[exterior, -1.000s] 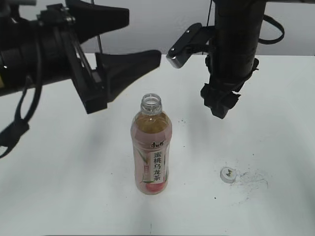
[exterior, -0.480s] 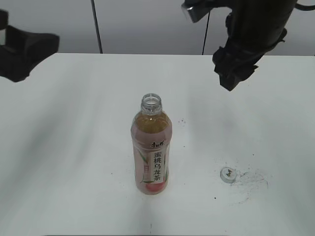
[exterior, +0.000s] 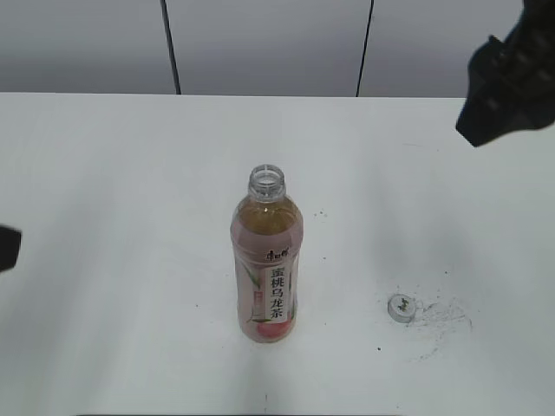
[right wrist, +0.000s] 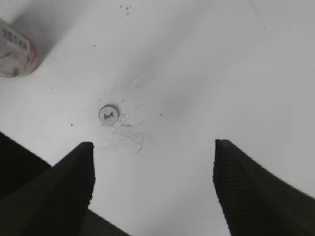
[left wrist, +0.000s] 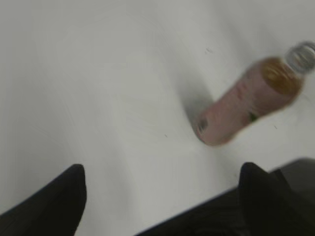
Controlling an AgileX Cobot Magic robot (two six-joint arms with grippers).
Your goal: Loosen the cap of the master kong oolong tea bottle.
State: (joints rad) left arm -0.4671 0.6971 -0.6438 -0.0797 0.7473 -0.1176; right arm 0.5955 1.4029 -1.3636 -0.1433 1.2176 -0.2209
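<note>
**Cap off, bottle open, both arms clear**

You had the master kong oolong tea bottle (exterior: 267, 256) standing upright mid-table, neck bare, tea level high near the shoulder. The cap (exterior: 401, 308) lay flat on the table (exterior: 130, 173), logo up, well apart from the bottle, to its right and a bit nearer the camera, among dark scuff marks. So by my read the loosening was done and then some: cap fully off, not just slack.

Left gripper (left wrist: 160, 196): jaws spread, nothing btwn them, bottle seen at a slant beyond the tips, not touching. Pic was blurred. Right gripper (right wrist: 152, 184): jaws spread too, empty, hanging above the table w/ the cap below and beyond the tips, bottle base just at frame edge. In the exterior view only dark bits of each arm showed at the far left and upper right edges, both well away from the bottle.

Risks from here, as I judged them:
- Open, nearly full bottle = any arm swing back past it could tip it and spill.
- Cap was small and loose; a low pass near it could flick it away.
</note>
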